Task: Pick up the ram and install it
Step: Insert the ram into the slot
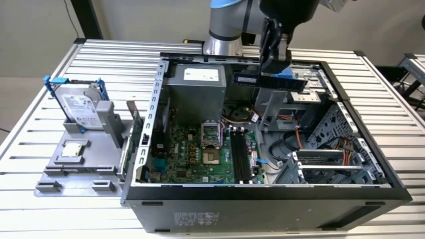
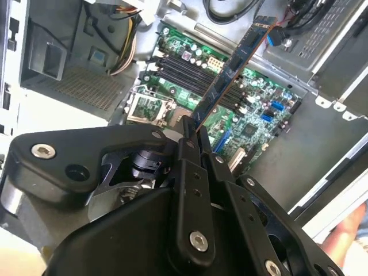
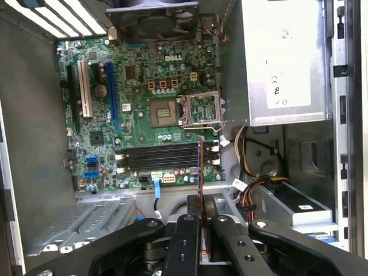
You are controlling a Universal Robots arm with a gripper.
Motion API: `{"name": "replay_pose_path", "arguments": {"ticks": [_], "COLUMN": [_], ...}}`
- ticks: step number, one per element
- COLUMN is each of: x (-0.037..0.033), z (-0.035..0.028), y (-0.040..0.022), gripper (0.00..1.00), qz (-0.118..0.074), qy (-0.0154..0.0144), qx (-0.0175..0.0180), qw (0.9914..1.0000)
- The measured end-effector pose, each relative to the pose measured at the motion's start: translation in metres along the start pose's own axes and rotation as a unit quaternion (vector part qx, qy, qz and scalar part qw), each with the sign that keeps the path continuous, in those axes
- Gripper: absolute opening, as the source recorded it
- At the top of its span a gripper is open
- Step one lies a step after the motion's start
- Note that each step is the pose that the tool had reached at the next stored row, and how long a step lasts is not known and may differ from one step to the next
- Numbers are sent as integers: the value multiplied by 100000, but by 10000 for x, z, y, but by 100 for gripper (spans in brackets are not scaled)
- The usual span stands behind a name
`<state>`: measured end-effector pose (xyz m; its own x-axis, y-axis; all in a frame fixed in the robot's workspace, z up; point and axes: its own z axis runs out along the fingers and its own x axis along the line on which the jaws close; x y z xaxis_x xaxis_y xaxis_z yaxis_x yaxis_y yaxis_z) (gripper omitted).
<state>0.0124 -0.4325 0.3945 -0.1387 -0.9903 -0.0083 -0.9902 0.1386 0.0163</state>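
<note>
Desk (image 1: 59, 219), slatted: carries 1 open computer case (image 1: 265, 211). Motherboard (image 1: 192, 162): 4 memory slots (image 1: 240, 158), apparently empty. Gripper (image 1: 273, 69): jaws clamped on the ram (image 1: 269, 81), which hangs well above the board, crosswise to the slots. Judgement: good seating needs the stick turned parallel to 1 slot, contact edge down, grip firm.

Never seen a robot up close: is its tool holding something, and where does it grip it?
The tool pinches the RAM stick by its upper long edge, near mid-length.
</note>
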Motion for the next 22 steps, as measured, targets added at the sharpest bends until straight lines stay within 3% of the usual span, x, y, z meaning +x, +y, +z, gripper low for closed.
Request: {"name": "replay_pose_path", "arguments": {"ticks": [6, 11, 14, 17, 22], "x": [0, 0, 0, 0, 0], "z": [0, 0, 0, 0, 0], "y": [0, 0, 0, 0, 0], "gripper": [0, 0, 0, 0, 0], "qz": [3945, 7643, 9955, 12282, 16170], "qy": [-64, -122, -162, -198, -263], "qx": [32, 64, 84, 100, 135], "qw": [99922, 99707, 99503, 99243, 98684]}}
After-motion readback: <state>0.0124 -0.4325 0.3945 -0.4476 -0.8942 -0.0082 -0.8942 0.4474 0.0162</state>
